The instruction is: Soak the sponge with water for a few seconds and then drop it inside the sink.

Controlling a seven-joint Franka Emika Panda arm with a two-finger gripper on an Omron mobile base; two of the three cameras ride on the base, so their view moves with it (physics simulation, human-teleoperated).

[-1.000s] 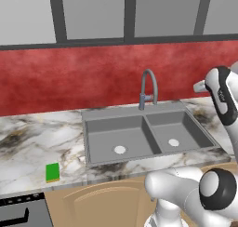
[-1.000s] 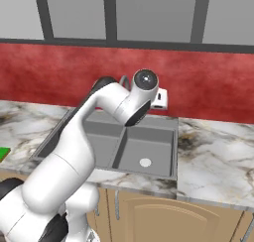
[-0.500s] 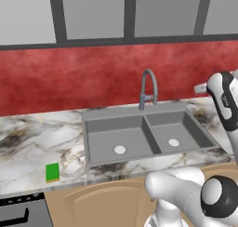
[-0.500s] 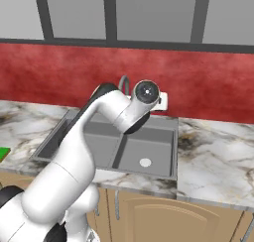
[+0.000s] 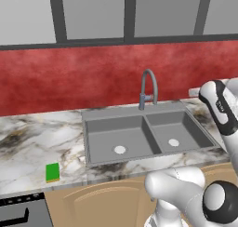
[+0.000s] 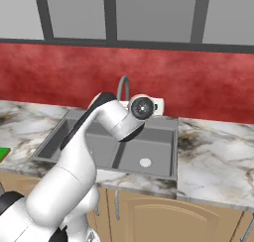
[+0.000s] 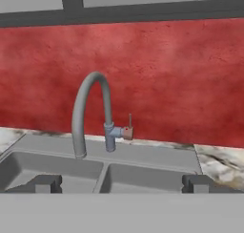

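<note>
A white marble countertop with grey and brown veining runs left to right below a textured red backsplash wall. Above the wall, dark window frames divide pale grey panes. Light tan wooden cabinet doors sit under the counter's front edge. At the lower left corner, a dark stove edge adjoins the counter.

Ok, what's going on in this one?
The robot arm is raised over the sink, its open tool empty and facing the faucet and its small handle. No water runs from the spout. The green sponge lies untouched on the marble counter, left of the sink near the front edge. Nothing has been soaked yet.
</note>
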